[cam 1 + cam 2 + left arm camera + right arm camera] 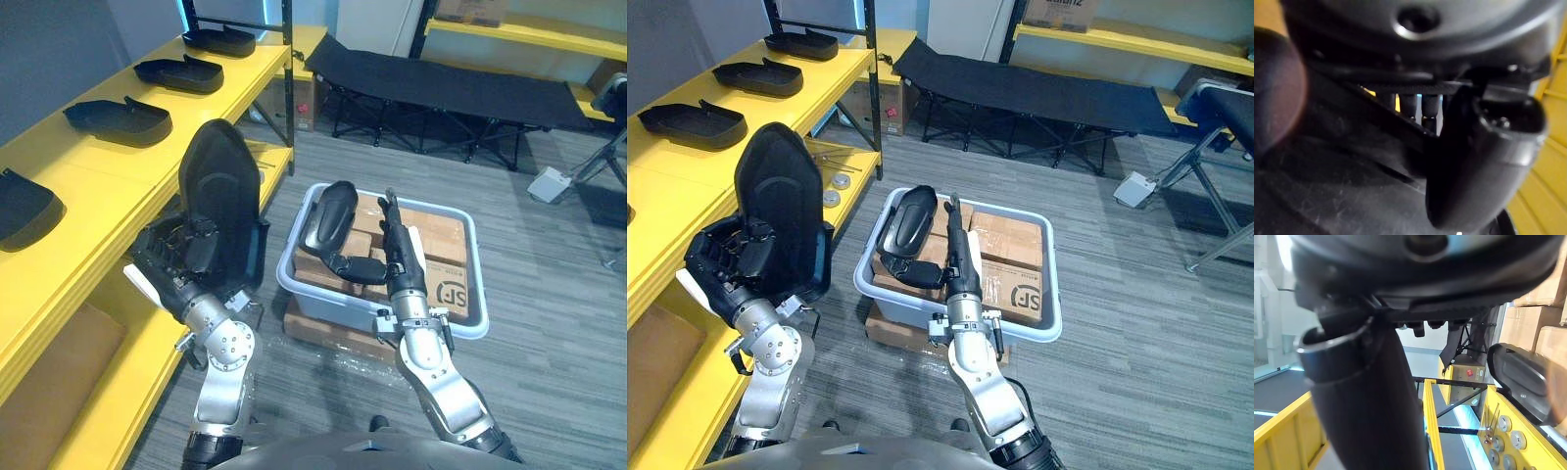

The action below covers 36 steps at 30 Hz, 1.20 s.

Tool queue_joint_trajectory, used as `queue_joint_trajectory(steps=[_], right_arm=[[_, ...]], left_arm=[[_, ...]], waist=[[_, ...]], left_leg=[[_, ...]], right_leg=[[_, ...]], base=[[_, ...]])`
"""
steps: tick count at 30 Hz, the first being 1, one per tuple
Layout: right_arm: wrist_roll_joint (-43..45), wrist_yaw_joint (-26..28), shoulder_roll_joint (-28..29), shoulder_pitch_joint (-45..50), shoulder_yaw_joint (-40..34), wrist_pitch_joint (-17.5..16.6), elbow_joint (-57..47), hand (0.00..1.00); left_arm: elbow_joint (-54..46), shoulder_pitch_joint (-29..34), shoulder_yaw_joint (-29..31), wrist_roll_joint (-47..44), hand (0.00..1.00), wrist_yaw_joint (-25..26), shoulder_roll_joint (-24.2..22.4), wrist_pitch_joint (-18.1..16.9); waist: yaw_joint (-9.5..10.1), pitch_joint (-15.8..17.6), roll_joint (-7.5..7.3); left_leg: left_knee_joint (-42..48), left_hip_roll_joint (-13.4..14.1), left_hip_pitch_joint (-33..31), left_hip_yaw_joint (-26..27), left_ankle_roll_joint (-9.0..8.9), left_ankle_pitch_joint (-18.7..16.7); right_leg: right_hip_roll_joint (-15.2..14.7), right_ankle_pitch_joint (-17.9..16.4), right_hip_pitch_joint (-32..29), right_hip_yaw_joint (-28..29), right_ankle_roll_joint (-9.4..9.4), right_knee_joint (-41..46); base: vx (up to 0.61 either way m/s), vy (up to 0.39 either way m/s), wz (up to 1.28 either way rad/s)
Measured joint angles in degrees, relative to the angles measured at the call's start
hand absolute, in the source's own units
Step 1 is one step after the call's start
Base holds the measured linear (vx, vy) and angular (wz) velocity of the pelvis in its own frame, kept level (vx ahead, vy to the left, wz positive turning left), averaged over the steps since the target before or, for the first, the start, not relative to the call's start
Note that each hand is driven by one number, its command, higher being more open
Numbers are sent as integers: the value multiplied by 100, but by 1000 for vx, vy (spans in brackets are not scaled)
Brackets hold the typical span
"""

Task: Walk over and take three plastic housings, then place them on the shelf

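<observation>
Your left hand (181, 259) is clenched round a tall black plastic housing (223, 186), held upright beside the yellow shelf (98, 166). A second black housing (328, 217) stands tilted in the pale grey plastic bin (479, 274) on brown cardboard boxes (436, 240). It lies below the thumb of your right hand (397, 255), whose fingers are straight.

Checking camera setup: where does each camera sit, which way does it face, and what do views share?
Left eye view: head, looking down; left hand gripping held housing by the shelf, right hand beside second housing at the bin.
Right eye view: same head, shares that scene, both arms.
Left wrist view: along left hand; thumb on held housing.
Right wrist view: along right hand; thumb, second housing, shelf.
</observation>
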Motion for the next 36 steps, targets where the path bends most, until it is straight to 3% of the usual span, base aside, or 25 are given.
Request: queue_joint_trajectory(steps=[4,7,14,18,21,22,27,29,32,35,36], right_arm=[[672,26,53,71,55,-1,32,100],[951,337,53,218,-30,-19,39,100],[1644,1635,19,330,-451,-273,448,100],[1838,1943,12,211,-631,-438,627,100],[1818,1935,10,-49,-618,-536,799,100],[1794,1921,12,-254,-578,-582,909,100],[1761,1731,18,-704,-478,-655,923,100],[1583,1523,30,-816,-532,-670,917,100],[1569,1365,28,-616,-802,-669,910,100],[1569,1316,20,-440,-1083,-670,911,100],[1569,1317,19,-352,-1225,-676,910,100]], left_arm=[[-1,-1,140,-44,0,-144,-1,-35],[-151,3,209,-298,0,-617,14,-147],[-1055,499,552,-518,0,-1787,34,-631],[-1405,903,1056,-726,0,-2155,7,-803],[-1675,1376,1612,-855,0,-2415,-85,-970],[-1782,1605,1897,-977,0,-2516,-115,-1036],[-1917,1998,2526,-1299,0,-2866,-146,-1159],[-1945,2043,2607,-1644,0,-3282,-164,-1167],[-1930,2021,2463,-1822,0,-3755,-163,-1166],[-1926,2069,2369,-1813,0,-3886,-165,-1165],[-1926,2106,2365,-1817,0,-3913,-167,-1165]], waist=[[-4,-43,-64],[-4,-47,-60],[-61,-106,119],[199,-155,255],[480,-171,259],[684,-183,250],[1023,-228,182],[976,-221,192],[888,-250,140],[923,-221,187],[910,-176,266]], left_leg=[[2,-1,0,5,5,-10],[4,0,0,6,15,-25],[20,-14,-128,-236,12,-12],[113,-49,-321,-721,0,4],[146,-138,-412,-1118,-2,16],[150,-154,-450,-1196,-2,17],[209,-297,-702,-1750,-2,25],[223,-384,-895,-2233,34,118],[210,-524,-1036,-2849,-49,255],[213,-548,-1090,-3109,-111,373],[211,-556,-1116,-3190,-111,436]], right_leg=[[-1,-3,-1,0,-4,-1],[-1,-12,-4,-5,-6,-1],[-2,-41,111,-295,12,-108],[13,-119,327,-845,72,-112],[-1,-212,543,-1274,107,-116],[-1,-240,574,-1362,113,-118],[-15,-387,707,-1897,120,-54],[-17,-840,649,-1702,21,395],[42,-1450,576,-1389,51,970],[50,-1675,581,-1548,103,1292],[57,-1757,606,-1674,90,1410]], base=[[0,0,0],[0,0,0],[12,-4,18],[46,-29,64],[20,-21,63],[16,-12,47],[15,-22,61],[43,-21,101],[38,-78,107],[8,-117,71],[-26,-105,63]])
